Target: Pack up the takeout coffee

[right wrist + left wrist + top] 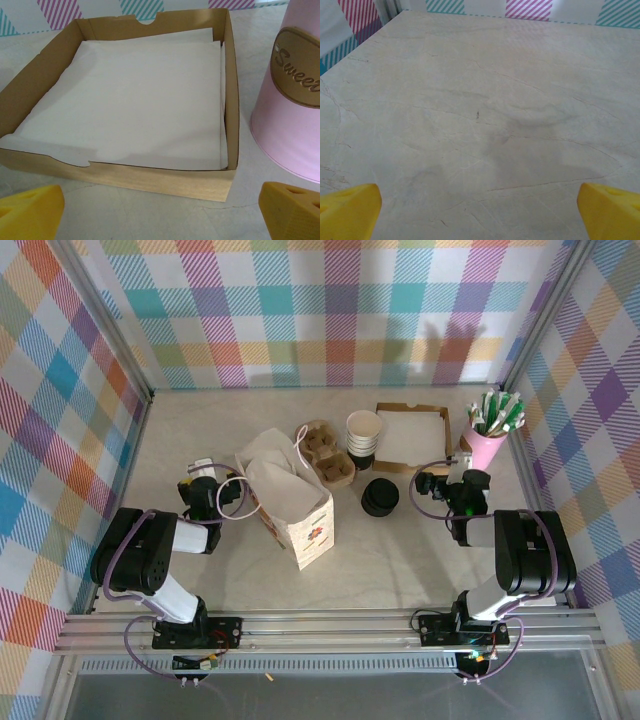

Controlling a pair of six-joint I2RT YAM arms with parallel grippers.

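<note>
The takeout coffee is out of view. A kraft paper bag (300, 512) stands open in the middle of the table, its white inside facing up. My left gripper (203, 474) sits low just left of the bag, open; its yellow fingertips (350, 210) frame bare table, with my left gripper (479, 200) holding nothing. My right gripper (452, 472) rests right of centre, also open, facing a shallow cardboard box (150, 175). My right gripper (161, 200) has nothing between its yellow fingertips (290, 210).
A brown pulp cup carrier (325, 455), a stack of lidless white-rimmed cups (363, 432) and a low stack of black lids (380, 497) sit behind and right of the bag. A pink tub (487, 445) (290, 125) of straws stands beside the paper-lined box (412, 437). Checked walls enclose the table.
</note>
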